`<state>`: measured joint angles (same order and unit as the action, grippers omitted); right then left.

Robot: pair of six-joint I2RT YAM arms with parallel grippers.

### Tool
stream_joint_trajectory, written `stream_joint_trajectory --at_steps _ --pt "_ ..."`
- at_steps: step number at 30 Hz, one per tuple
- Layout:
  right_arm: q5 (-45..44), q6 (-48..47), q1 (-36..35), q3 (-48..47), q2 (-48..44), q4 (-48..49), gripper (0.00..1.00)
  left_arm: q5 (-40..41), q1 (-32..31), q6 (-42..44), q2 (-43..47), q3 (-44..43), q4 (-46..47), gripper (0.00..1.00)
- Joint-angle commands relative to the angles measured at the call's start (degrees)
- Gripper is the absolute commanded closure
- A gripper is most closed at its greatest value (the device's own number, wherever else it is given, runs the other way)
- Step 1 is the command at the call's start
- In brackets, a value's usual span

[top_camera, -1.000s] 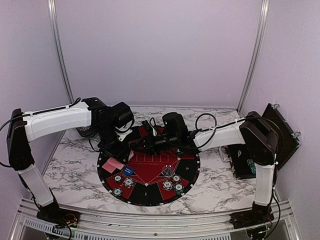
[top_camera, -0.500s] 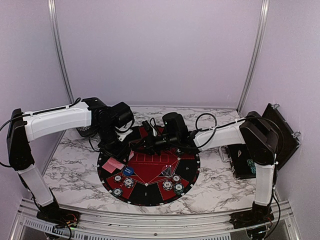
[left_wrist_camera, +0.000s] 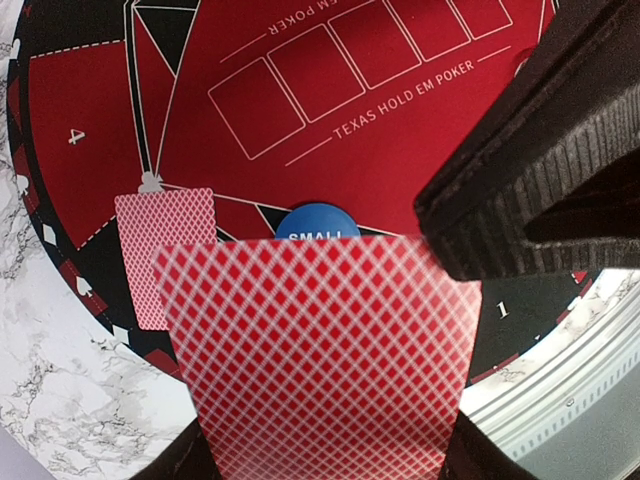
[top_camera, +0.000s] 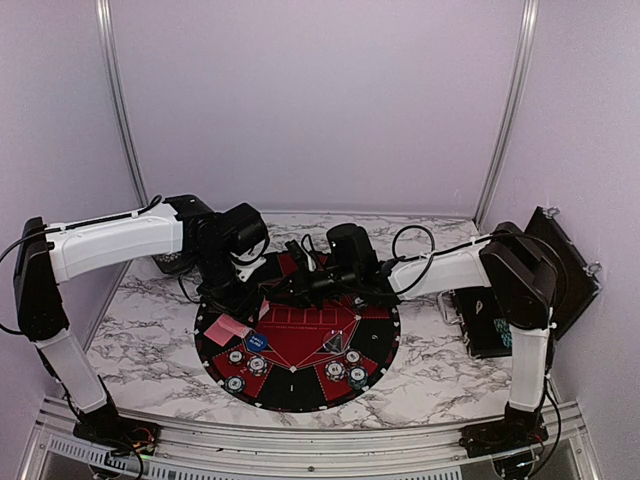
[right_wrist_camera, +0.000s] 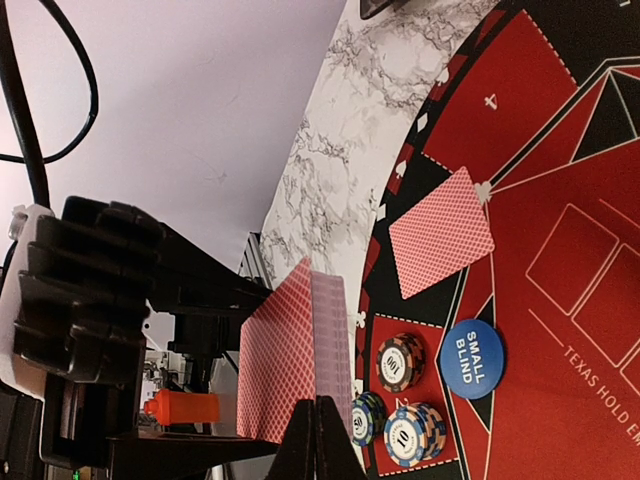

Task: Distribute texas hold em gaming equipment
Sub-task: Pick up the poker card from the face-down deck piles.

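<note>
Cards (left_wrist_camera: pixel 300 380) gripped by L hand (left_wrist_camera: pixel 390 330), above mat (left_wrist_camera: pixel 350 130).

The red-backed card (left_wrist_camera: pixel 320 350) looks smooth coated paper, the mat (left_wrist_camera: pixel 380 130) matt, the jaws ribbed black plastic.

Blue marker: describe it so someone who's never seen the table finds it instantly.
Start at the round black-and-red mat mid-table. On its near-left part a lone red-backed card lies flat; the marker sits between that card and the striped chip stacks. It is the only all-blue piece: a flat round disc lettered SMALL BLIND in white.
</note>
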<state>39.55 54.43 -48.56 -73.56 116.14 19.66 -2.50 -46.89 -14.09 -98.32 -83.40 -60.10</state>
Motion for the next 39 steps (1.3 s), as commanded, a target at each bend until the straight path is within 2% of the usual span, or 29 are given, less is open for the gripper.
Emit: stream_joint_trajectory --at_steps 1,39 --pt "-1.7 -0.2 1.3 -0.7 -0.4 -0.7 1.0 -0.6 -0.3 0.5 0.6 0.3 -0.9 0.47" --pt "-1.7 -1.4 3.3 -0.6 -1.4 -1.7 1.0 -0.7 -0.3 0.4 0.4 0.2 -1.0 0.47"
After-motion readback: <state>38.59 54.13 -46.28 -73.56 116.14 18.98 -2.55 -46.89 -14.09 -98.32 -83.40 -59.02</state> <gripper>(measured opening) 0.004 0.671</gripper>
